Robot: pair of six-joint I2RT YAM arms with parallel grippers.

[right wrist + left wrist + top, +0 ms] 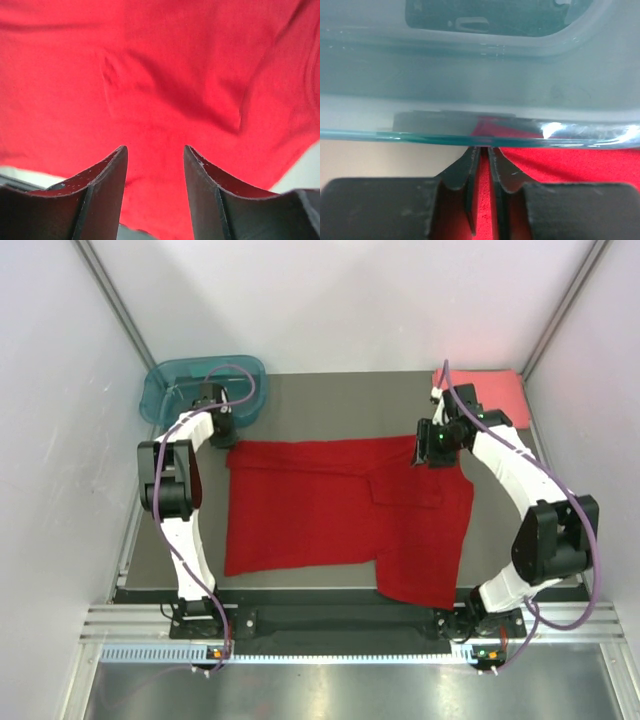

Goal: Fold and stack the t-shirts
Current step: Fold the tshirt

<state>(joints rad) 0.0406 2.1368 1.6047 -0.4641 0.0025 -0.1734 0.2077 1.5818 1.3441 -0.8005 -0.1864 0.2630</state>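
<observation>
Red cloth of the deep red t-shirt (320,510) lies mid-frame, only partly folded, with the left gripper (483,150) seemingly pinching its upper-left corner, the right gripper (155,149) open above it, and the coral-pink t-shirt (495,390) folded upper right, stacking still to do.

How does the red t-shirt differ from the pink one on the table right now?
The red t-shirt is deep red; the pink t-shirt is lighter coral. The red one lies spread out, only partly folded; the pink one is a neat folded rectangle. The red one covers the middle of the table; the pink one sits at its far right corner. Both lie flat.
</observation>
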